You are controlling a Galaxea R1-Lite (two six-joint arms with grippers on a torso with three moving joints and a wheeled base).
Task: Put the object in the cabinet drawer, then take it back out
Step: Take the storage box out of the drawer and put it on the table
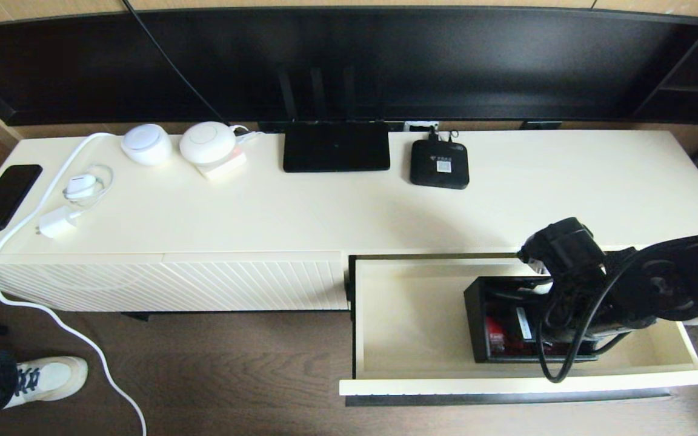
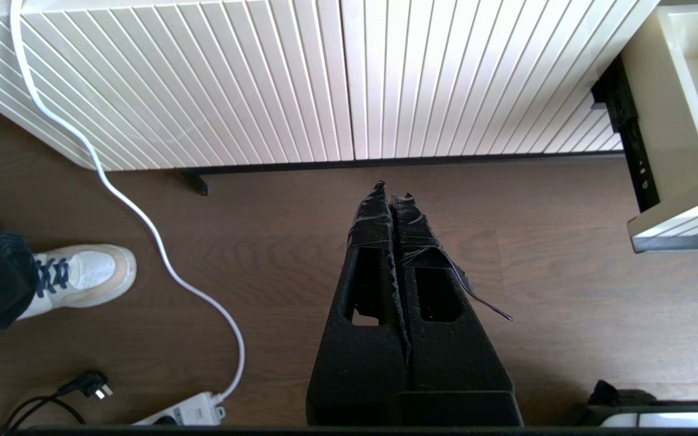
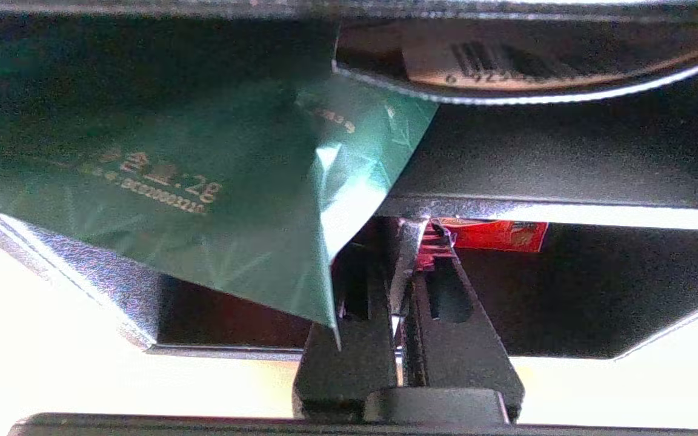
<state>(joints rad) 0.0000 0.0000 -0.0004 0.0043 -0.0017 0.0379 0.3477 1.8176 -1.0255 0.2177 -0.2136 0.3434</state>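
The right gripper [image 3: 406,242] is seen closed on a thin inner wall of the black organiser box [image 1: 476,315], its fingers pinched tight against the divider beside a red item [image 3: 494,235] and a green packet [image 3: 203,181]. The box is found inside the open cabinet drawer [image 1: 409,315], at the lower right of the head view, partly covered by the right arm. The left gripper [image 2: 392,200] is held parked over the wooden floor [image 2: 264,272] in front of the ribbed cabinet front [image 2: 264,79], its fingers pressed together on nothing. On the tabletop [image 1: 325,212], a flat black router [image 1: 335,147] is seen at upper centre.
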